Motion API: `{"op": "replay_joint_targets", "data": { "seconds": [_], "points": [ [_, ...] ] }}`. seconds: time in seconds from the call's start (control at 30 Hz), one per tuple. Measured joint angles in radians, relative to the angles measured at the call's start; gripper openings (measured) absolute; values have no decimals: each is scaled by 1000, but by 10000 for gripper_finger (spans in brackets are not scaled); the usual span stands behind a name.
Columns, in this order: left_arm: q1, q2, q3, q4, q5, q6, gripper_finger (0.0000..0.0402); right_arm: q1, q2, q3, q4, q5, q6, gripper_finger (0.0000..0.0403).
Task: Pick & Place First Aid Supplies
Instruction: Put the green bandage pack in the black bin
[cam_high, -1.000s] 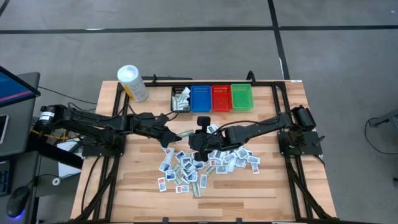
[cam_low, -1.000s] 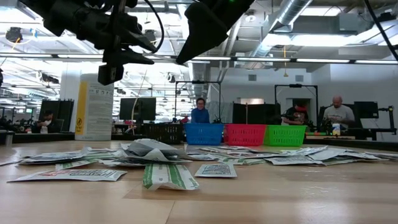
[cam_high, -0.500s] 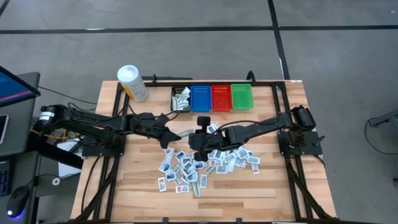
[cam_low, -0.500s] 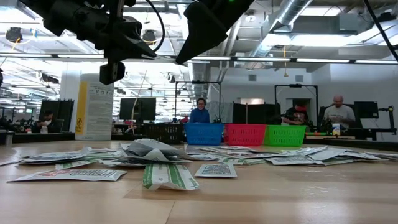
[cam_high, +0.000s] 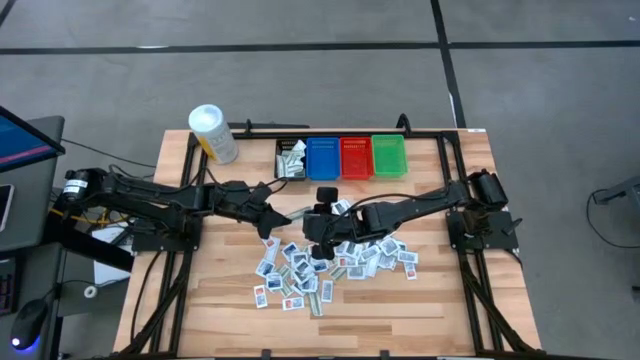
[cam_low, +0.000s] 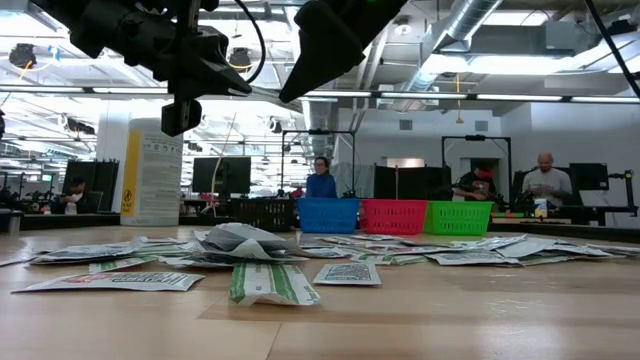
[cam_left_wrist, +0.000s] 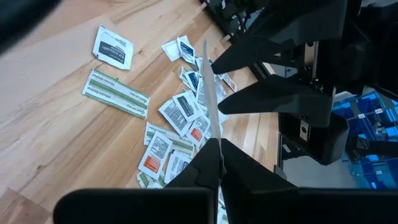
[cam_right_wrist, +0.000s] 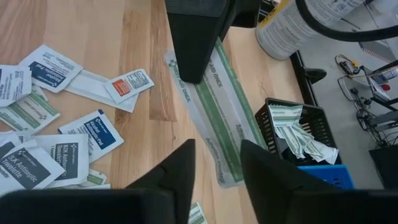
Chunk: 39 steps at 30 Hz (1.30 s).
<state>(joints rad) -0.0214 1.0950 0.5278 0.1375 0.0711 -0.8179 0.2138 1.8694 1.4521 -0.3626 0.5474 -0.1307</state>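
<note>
A long pale first aid packet with a green stripe (cam_right_wrist: 217, 118) hangs in the air between my two grippers, above the wooden table. My left gripper (cam_high: 272, 218) is shut on its left end. My right gripper (cam_high: 318, 212) stands open at the packet's other end, a finger on either side (cam_right_wrist: 180, 174). In the left wrist view the packet shows edge-on as a thin strip (cam_left_wrist: 210, 93). Many small first aid packets lie scattered flat on the table (cam_high: 330, 262) below and in front of the grippers. My left gripper pinches one end of the long packet (cam_left_wrist: 216, 140) between its two fingers. The fingers come from the table's left, slanting slightly down, and lie along the packet. The packet sticks out toward my right gripper, lifted clear of the table. Whether my right gripper's open fingers touch the packet's free end (cam_right_wrist: 227, 177), I cannot tell.
A row of bins stands at the far edge: black (cam_high: 291, 158) with packets in it, blue (cam_high: 323, 157), red (cam_high: 356, 157), green (cam_high: 388, 155). A white tub with a yellow label (cam_high: 213, 133) stands at the far left. People sit in the room beyond the table.
My left gripper has shut on the long packet's end. After that my right gripper has opened around the packet's other end. Both arms have stayed where they were, and the packet has kept its place in the air.
</note>
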Motion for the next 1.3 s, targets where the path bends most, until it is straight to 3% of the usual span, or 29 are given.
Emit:
{"op": "replay_joint_targets", "data": {
  "seconds": [0.33,0.63,1.07,1.3],
  "points": [
    [0,0,0,0,-8,2,6,1,0,0,-3,31,35,179],
    [0,0,0,-1,-16,1,6,1,0,0,-32,38,29,178],
    [0,0,0,-2,-18,1,6,9,0,0,-267,206,159,185],
    [0,0,0,-2,-18,2,7,27,0,0,-342,227,229,181]
  ]
}}
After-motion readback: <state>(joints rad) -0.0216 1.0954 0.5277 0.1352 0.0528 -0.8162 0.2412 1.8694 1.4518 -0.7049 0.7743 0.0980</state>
